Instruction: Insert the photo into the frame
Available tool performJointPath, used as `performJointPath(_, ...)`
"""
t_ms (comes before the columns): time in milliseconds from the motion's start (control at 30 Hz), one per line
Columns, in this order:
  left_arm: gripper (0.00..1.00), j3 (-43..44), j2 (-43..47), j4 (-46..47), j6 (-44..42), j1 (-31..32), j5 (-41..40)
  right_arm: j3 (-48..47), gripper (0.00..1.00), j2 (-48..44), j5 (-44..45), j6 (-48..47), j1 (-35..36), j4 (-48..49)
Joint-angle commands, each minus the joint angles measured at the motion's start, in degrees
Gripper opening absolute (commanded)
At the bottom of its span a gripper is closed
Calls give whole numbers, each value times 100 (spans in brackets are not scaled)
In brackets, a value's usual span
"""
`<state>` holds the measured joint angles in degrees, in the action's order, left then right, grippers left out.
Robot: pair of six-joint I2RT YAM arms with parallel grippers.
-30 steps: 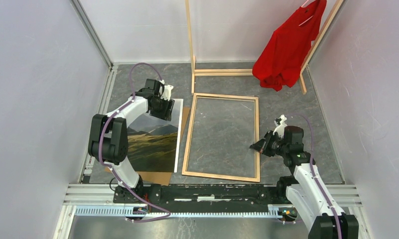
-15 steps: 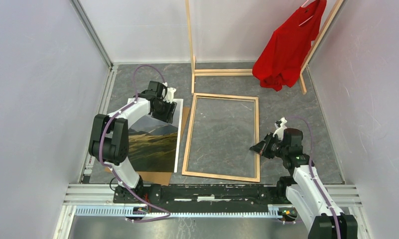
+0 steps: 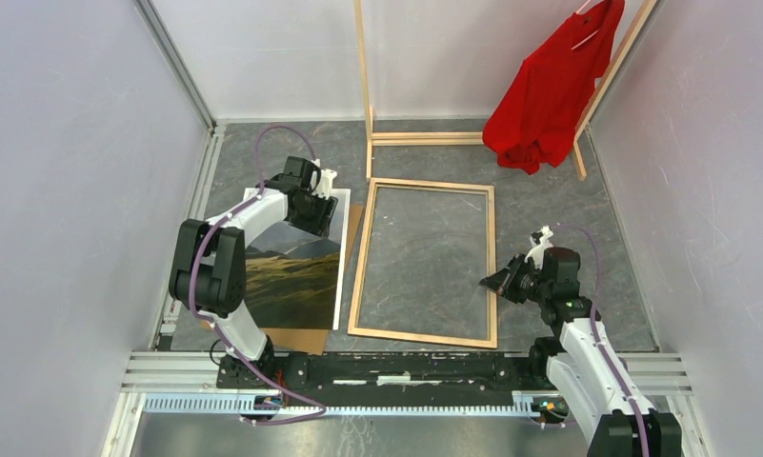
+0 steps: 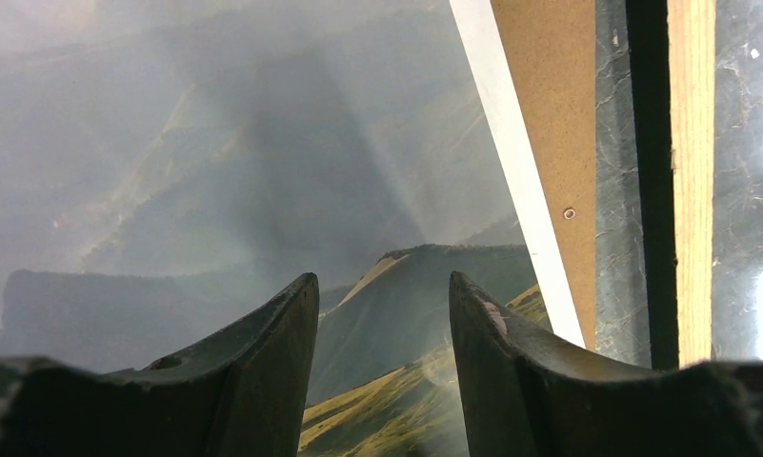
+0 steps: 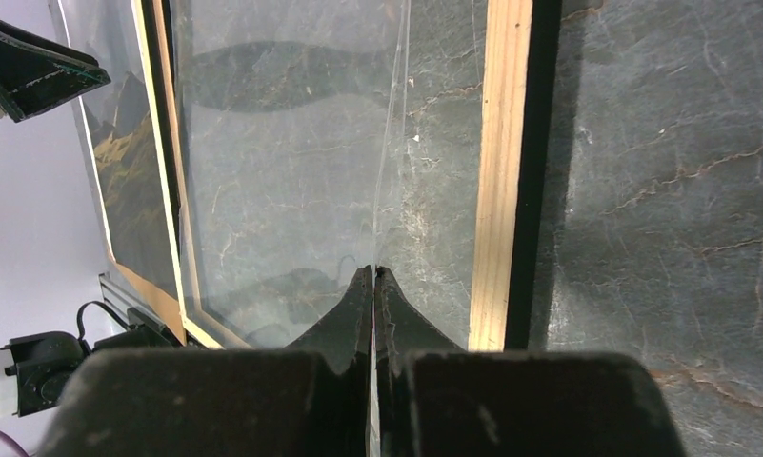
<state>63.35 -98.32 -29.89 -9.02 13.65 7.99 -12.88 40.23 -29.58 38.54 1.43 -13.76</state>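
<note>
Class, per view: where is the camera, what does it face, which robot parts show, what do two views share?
Top external: high behind the robot, looking down; left arm, right arm show.
Left wrist: above the photo; open left gripper shows.
Right wrist: above the frame rail; shut right gripper.
Shared: both wrist views show the frame.

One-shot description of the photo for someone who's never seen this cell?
Find the big wooden frame lying flat in the centre. Just left of it, under the left tool, the photo lies face up on a brown backing board. It alone carries a picture, green hills under cloudy sky with a white border; the board is plain brown, the frame see-through.
</note>
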Motion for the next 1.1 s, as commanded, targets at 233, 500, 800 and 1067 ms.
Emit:
performJointPath(233,60,-43,131,169,-241,421,-147,-96,0,-72,-234,-263,-21,674)
performJointPath(500,59,142,-147,237,-193,616,-59,-215,0,-492,-829,-338,-21,1197)
performJointPath(800,59,155,-409,328,-162,887,-58,-42,0,-472,-1142,-70,-21,1640)
performJointPath(1067,58,50,-475,431,-117,1034,-63,161,0,-521,-1893,1346,-21,3145)
